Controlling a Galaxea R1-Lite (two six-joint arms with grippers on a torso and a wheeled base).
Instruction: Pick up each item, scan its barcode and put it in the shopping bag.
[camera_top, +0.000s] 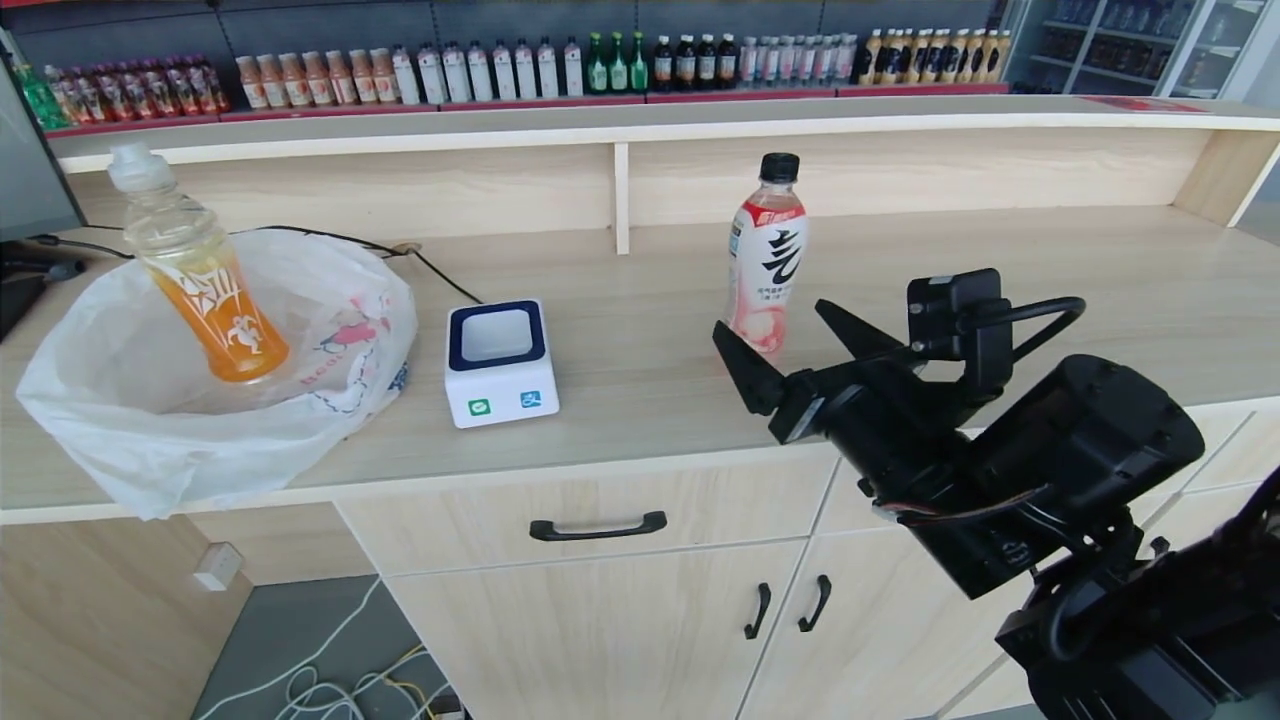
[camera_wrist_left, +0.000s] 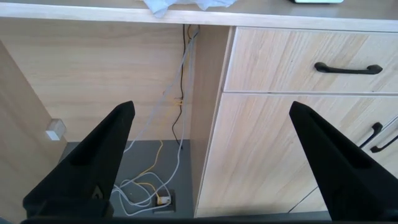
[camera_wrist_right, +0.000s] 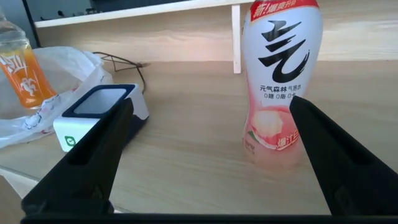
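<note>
I'm counting one done: the orange bottle (camera_top: 205, 290) is standing in the bag (camera_top: 95, 440). The pink bottle (camera_top: 766, 255) is waiting on the counter (camera_top: 630, 330), probably unscanned, with the right gripper (camera_top: 771, 320) gaping empty near it and the left gripper (camera_wrist_left: 211, 109) likewise spread.

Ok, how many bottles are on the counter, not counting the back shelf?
2: the orange bottle leaning inside the shopping bag, and the pink bottle upright right of the scanner.

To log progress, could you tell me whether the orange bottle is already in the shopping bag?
In: the orange bottle stands tilted inside the open shopping bag.
</note>
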